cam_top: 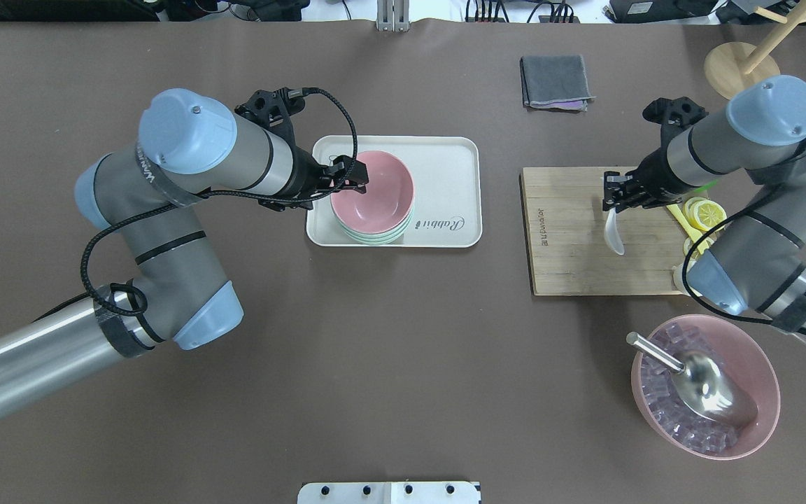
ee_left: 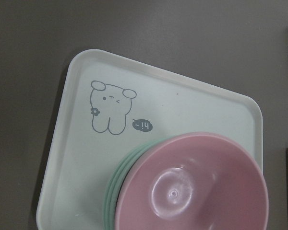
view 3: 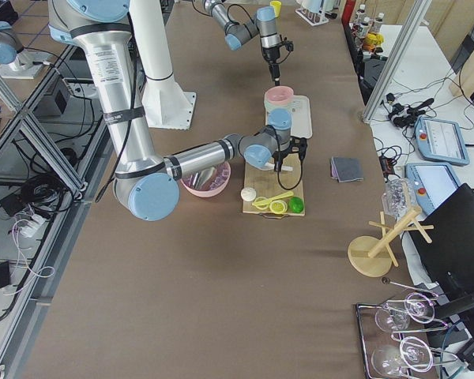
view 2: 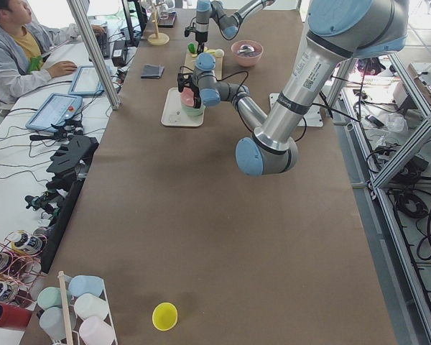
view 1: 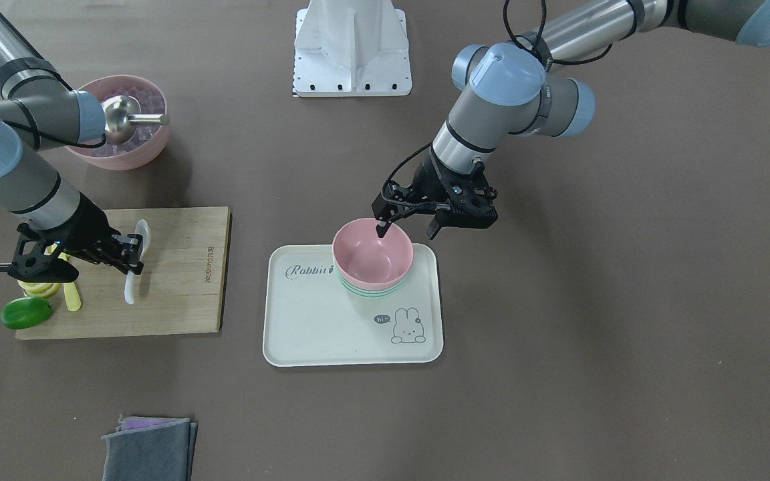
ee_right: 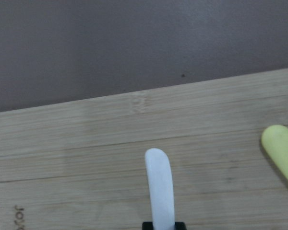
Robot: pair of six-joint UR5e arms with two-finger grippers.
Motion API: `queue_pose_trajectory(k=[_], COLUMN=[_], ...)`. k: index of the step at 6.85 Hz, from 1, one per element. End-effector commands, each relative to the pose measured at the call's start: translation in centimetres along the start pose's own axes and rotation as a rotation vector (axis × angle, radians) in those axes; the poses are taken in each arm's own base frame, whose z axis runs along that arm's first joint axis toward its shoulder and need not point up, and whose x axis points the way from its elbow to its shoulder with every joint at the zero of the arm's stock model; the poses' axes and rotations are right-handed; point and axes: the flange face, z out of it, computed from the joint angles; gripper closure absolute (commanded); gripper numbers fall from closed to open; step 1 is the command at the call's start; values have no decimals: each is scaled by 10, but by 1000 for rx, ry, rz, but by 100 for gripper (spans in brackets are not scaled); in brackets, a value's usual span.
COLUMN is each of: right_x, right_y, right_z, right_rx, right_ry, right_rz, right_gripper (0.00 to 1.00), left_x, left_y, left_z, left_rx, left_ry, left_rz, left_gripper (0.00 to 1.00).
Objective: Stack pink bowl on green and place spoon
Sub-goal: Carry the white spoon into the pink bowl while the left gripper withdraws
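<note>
A pink bowl (view 1: 371,257) sits nested in a green bowl (view 1: 366,291) on a white rabbit tray (view 1: 318,327). It also shows in the overhead view (cam_top: 373,190) and the left wrist view (ee_left: 192,191). My left gripper (view 1: 407,230) is open just above the pink bowl's rim on the robot's side, one finger over the inside and one outside. My right gripper (view 1: 132,257) is shut on a white spoon (view 1: 131,287) over the wooden cutting board (view 1: 184,280). The spoon's handle (ee_right: 159,187) points away from the fingers.
A large pink bowl of ice (cam_top: 760,392) with a metal scoop (cam_top: 697,381) stands near the robot's right. Lemon slices (cam_top: 704,210), a yellow knife (view 1: 72,297) and a green lime (view 1: 26,312) lie on the board. A grey cloth (cam_top: 555,80) lies at the far side.
</note>
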Motion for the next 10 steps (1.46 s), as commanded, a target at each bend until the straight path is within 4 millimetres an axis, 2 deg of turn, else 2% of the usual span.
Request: queue_pose_trajectory(k=[1, 2, 3, 4, 5, 6, 7, 8, 9, 10], right_x=[-163, -243, -310, -333, -337, -335, -335, -334, -322, -256], right_y=[5, 18, 26, 23, 26, 26, 32, 36, 40, 15], right_z=[-18, -33, -48, -41, -38, -36, -29, -28, -35, -57], right_rx=[-23, -7, 23, 28, 57, 73, 73, 90, 81, 74], right_ry=[-66, -93, -133, -131, -129, -127, -123, -123, -127, -113], right_rz=[73, 139, 200, 243, 243, 264, 263, 256, 248, 204], right_gripper=[100, 100, 100, 100, 100, 100, 1, 0, 0, 0], left_x=[-76, -107, -122, -145, -161, -159, -158, -159, -161, -169], left_y=[20, 1, -13, -26, -35, -36, -36, -36, -38, -45], left_z=[-51, -73, -79, -88, -95, -96, -97, -97, -99, -105], left_rx=[-60, -75, -63, -46, -49, -46, -45, -43, -38, -28], left_ry=[-2, -10, -26, -49, -60, -60, -59, -59, -62, -73], left_rz=[126, 134, 133, 155, 183, 184, 183, 177, 175, 170], left_gripper=[2, 2, 2, 2, 2, 2, 2, 2, 2, 2])
